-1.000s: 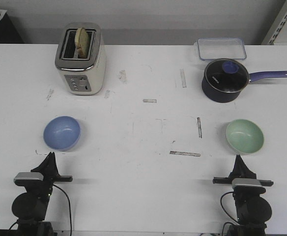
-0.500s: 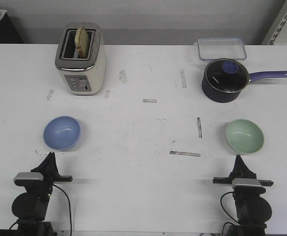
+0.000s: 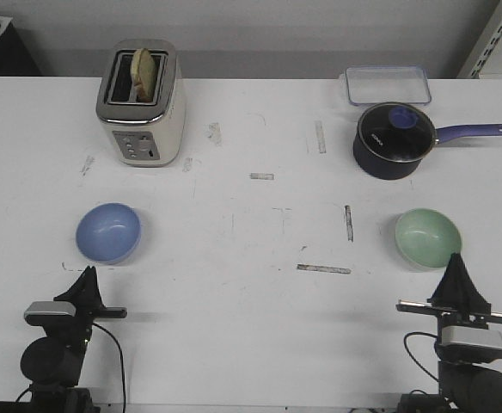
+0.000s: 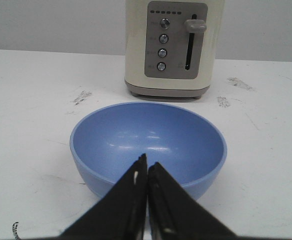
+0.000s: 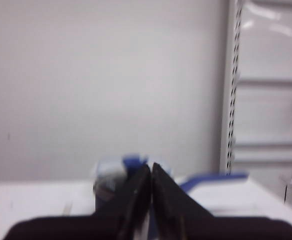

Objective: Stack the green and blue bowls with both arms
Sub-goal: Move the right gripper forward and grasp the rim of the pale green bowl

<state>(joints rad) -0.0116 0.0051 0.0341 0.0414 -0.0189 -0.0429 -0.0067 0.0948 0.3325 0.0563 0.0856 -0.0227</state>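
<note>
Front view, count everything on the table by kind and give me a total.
Bowls: 2, blue bowl and green bowl
Toaster: 1
Lidded saucepan: 1
Clear container: 1
Total: 5

Open middle, clutter along the far edge

The white scuffed surface (image 3: 260, 301) lay bare between the periwinkle blue glossy bowl (image 3: 108, 232) and the pale mint green glossy bowl (image 3: 427, 237), which sat well apart. The cream two-slot toaster (image 3: 141, 103) stood beyond the blue bowl; the dark navy lidded saucepan (image 3: 393, 141) and clear rectangular plastic container (image 3: 388, 84) stood beyond the green one. The right tool (image 3: 457, 268), tips together, was raised well above the table.
</note>
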